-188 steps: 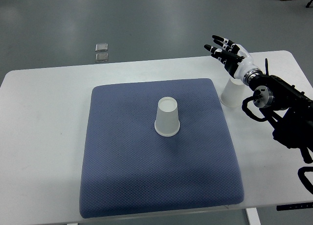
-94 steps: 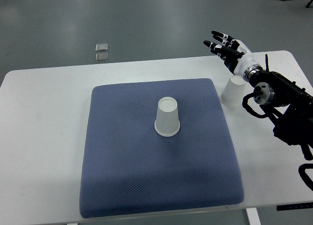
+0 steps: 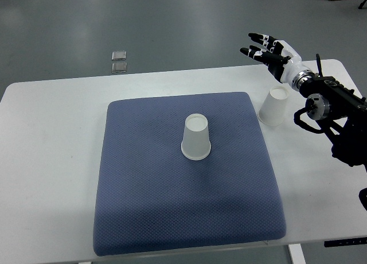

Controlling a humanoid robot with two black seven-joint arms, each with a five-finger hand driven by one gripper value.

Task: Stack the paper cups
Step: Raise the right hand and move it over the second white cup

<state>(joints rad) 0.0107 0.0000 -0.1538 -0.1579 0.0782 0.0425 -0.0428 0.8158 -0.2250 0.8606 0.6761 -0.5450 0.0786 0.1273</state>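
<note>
**Right hand poised above the outer cup, nothing stacked yet**

Two paper cups are in play, both upside down. One cup (image 3: pixel 196 138) stands near the middle of the blue mat (image 3: pixel 143 189). The other cup (image 3: pixel 273 107) sits on the bare white table (image 3: pixel 51 138), just off the mat's right edge and toward the far side.

The right hand (image 3: pixel 274 50) hovers beyond and above that outer cup, arm coming in from the right edge. Its fingers (image 3: pixel 259 51) are stretched out and spread, pointing left, and they hold nothing. There is clear air between hand and cup. No left arm is on show.

So the step in hand looks like the pick of the outer cup. To do it well, the hand wants to come down and back toward the cup, staying wide until the fingers bracket the wall on both sides. Thin paper gives easily, so a light squeeze partway up the side should serve better than a hard pinch at the rim. A glancing touch could tip the cup or skate it across the smooth table.

Once it is held, the lift has to be high enough to clear the mat cup's top, then straight down over it, axes lined up, so the two nest cleanly.
</note>
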